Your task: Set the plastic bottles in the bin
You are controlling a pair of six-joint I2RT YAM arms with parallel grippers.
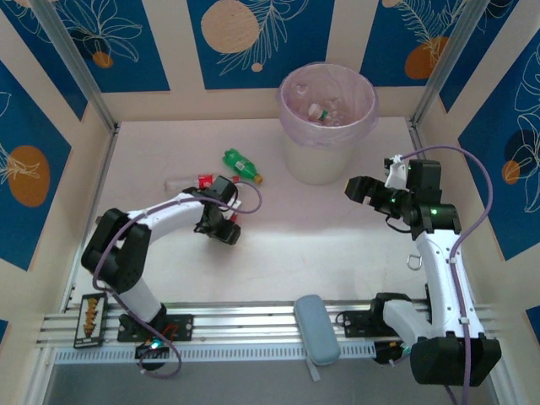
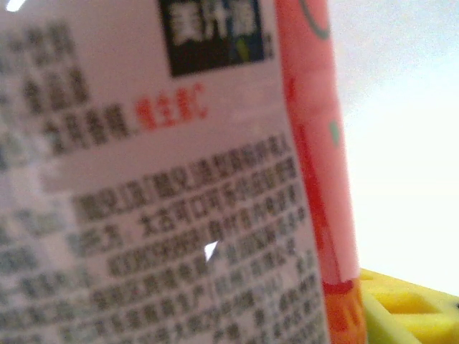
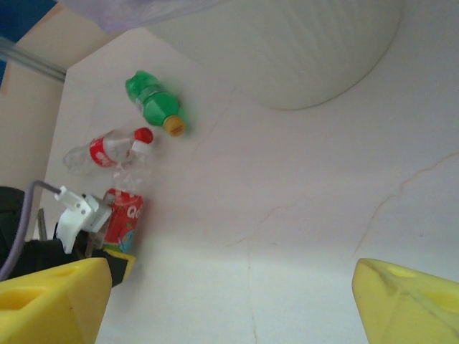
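My left gripper (image 1: 221,224) is down on the table, closed round a plastic bottle with a red and white label (image 2: 179,179). One yellow fingertip (image 2: 409,308) presses against its side; the other is hidden. The same bottle (image 3: 123,218) shows in the right wrist view. A clear bottle with a red cap (image 1: 186,180) (image 3: 100,152) lies just beyond it. A green bottle (image 1: 243,166) (image 3: 154,104) lies nearer the bin (image 1: 327,160). The white bin, lined with a pale bag, holds some bottles (image 1: 319,111). My right gripper (image 1: 363,187) (image 3: 229,301) hangs open beside the bin, holding nothing.
A blue-grey pad (image 1: 316,329) lies across the metal rail at the near edge. A black holder with yellow pieces (image 1: 89,321) sits at the rail's left end. Cream walls close in the table on three sides. The bin's wall (image 3: 301,50) stands close ahead of my right gripper.
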